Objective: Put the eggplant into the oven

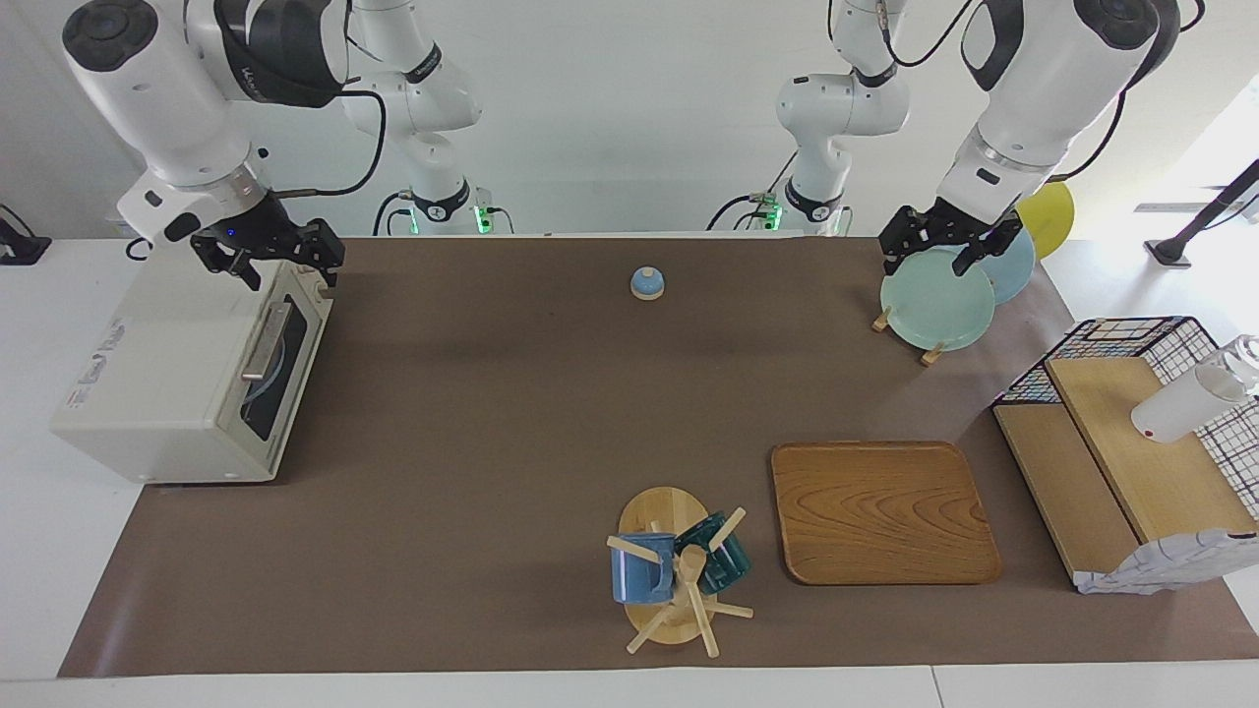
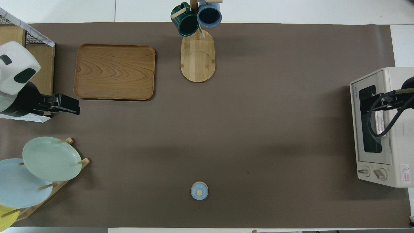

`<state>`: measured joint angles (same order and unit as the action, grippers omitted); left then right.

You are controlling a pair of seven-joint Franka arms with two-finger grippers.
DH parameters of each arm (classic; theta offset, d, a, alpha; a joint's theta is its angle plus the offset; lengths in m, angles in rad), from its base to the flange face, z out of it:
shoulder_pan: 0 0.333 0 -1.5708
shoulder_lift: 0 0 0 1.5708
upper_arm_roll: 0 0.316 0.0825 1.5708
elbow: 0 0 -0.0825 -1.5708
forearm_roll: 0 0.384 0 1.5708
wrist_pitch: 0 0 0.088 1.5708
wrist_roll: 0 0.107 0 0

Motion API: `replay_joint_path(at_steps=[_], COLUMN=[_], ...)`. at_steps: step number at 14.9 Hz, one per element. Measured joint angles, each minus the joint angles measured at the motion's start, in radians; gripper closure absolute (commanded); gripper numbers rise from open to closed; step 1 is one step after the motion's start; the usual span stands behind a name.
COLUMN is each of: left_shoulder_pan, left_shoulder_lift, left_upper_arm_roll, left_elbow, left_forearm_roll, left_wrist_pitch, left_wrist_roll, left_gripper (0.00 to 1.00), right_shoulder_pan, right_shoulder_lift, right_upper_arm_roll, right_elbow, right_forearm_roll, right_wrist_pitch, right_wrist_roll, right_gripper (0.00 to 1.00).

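Note:
The cream-white oven [image 1: 148,364] stands at the right arm's end of the table with its dark glass door [image 1: 275,369] shut; it also shows in the overhead view [image 2: 399,152]. The eggplant is not in view anywhere. My right gripper [image 1: 280,264] is open and empty, up in the air over the oven's top edge by the door; in the overhead view it [image 2: 372,103] is over the door. My left gripper [image 1: 929,258] is open and empty high over the table between the plate rack and the wooden tray, waiting; it also shows in the overhead view [image 2: 72,105].
A small blue bell [image 1: 646,283] sits mid-table near the robots. A mug tree [image 1: 674,570] and a wooden tray [image 1: 880,511] lie farther out. A plate rack with plates, and a wire basket [image 1: 1131,339] holding a white bottle [image 1: 1185,403], are at the left arm's end.

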<state>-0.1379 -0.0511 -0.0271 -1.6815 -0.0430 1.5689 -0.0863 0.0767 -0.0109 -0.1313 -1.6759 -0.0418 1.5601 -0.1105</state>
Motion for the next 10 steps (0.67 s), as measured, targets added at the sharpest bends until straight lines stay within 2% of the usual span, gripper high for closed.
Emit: replay_joint_path(at_steps=[10], left_shoulder_pan=[0.0], left_shoulder_lift=[0.0], left_upper_arm_roll=[0.0], left_elbow=[0.0], left_forearm_roll=[0.0], left_wrist_pitch=[0.0], left_wrist_roll=[0.0], left_gripper=[0.0], right_shoulder_pan=[-0.005], right_shoulder_lift=[-0.025], right_upper_arm_roll=[-0.005], right_elbow=[0.01], right_forearm_roll=[0.0], right_wrist_pitch=[-0.065], right_wrist_roll=[0.003], right_gripper=[0.0])
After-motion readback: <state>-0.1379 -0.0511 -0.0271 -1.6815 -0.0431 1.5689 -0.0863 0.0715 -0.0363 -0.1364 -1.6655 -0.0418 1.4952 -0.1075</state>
